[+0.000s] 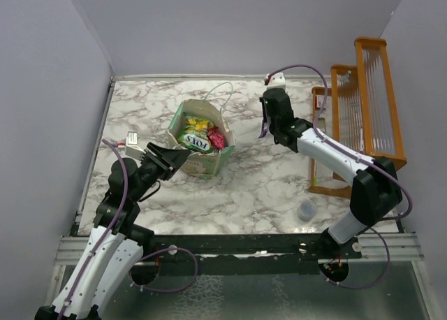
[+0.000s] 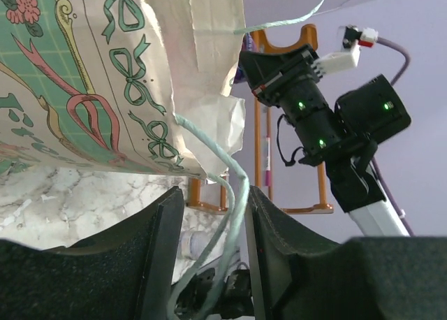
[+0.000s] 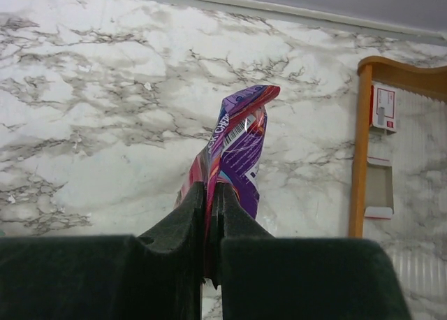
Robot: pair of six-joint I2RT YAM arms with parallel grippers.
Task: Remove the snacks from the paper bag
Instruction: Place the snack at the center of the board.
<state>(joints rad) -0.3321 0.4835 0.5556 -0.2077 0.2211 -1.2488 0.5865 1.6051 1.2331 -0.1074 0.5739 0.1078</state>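
The bag (image 1: 204, 164) stands open-mouthed on the desk (image 1: 265, 184), and inside it I can see a green packet (image 1: 194, 142), a yellow one (image 1: 198, 124) behind it and a red one (image 1: 217, 138) against the bag's right wall. One snack is out: a purple packet (image 3: 237, 142) is pinched by its lower edge in my right end effector (image 3: 209, 194), fingers pressed together on the foil, held above bare desk well to the right of the bag. My left end effector (image 2: 215, 194) sits at the bag's near left corner with its fingers spread. The bag's printed side (image 2: 84, 89) hangs just above them, and a string handle (image 2: 237, 187) runs down through the gap, not clamped as far as I can tell. I judge the task under way but far from done: the purple packet has yet to be set down, and at least three packets are to be lifted out; any beneath them are hidden. Further right of the bag stands an orange rack (image 1: 367, 103), with a small grey cap (image 1: 306, 209) on the desk nearer my bases.
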